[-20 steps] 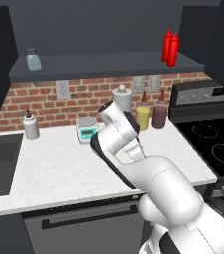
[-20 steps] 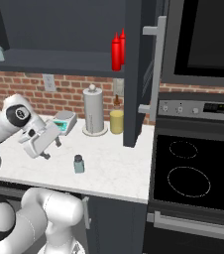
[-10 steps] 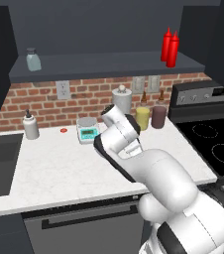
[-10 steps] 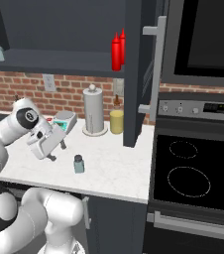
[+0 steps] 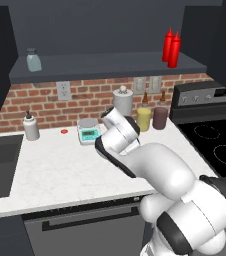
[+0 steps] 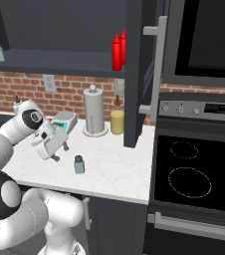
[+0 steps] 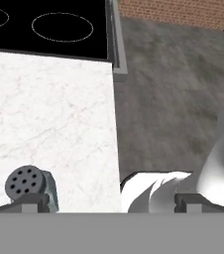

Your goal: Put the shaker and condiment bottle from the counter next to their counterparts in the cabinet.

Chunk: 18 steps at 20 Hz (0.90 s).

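Lowered toward the shaker (image 6: 78, 164), open hand (image 6: 58, 150) partly hides it.

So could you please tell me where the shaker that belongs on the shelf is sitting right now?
In the right base view the shaker stands upright on the white counter near its front edge, just right of the open gripper and in front of the paper towel roll.
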Tool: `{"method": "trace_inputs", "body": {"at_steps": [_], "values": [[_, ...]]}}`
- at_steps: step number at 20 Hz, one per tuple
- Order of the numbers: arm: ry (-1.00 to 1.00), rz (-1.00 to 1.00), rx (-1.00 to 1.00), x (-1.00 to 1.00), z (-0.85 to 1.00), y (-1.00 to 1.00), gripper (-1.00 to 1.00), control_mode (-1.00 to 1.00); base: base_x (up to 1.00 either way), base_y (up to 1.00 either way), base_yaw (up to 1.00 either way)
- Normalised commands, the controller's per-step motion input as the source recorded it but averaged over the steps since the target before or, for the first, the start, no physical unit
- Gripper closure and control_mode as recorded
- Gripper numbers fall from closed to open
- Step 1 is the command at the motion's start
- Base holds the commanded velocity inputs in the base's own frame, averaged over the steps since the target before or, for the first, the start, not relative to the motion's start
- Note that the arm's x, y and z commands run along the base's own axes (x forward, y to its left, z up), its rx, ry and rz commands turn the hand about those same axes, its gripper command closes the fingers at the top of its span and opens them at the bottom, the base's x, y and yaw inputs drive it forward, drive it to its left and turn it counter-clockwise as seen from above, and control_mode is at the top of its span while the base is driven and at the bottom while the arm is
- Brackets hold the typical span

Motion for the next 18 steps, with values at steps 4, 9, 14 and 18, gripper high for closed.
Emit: {"method": "trace_inputs", "body": {"at_steps": [4,9,14,18], "values": [[0.0,0.12,0.0,0.0,-0.14,-0.16,-1.0,-1.0,0.0,0.0,0.0],[0.0,0.1,-0.01,0.01,-0.19,-0.07,-1.0,-1.0,0.0,0.0,0.0],[0.0,0.04,0.0,0.0,-0.13,0.0,-1.0,-1.0,0.0,0.0,0.0],[0.0,0.0,0.0,0.06,-0.01,0.0,-1.0,-1.0,0.0,0.0,0.0]]}}
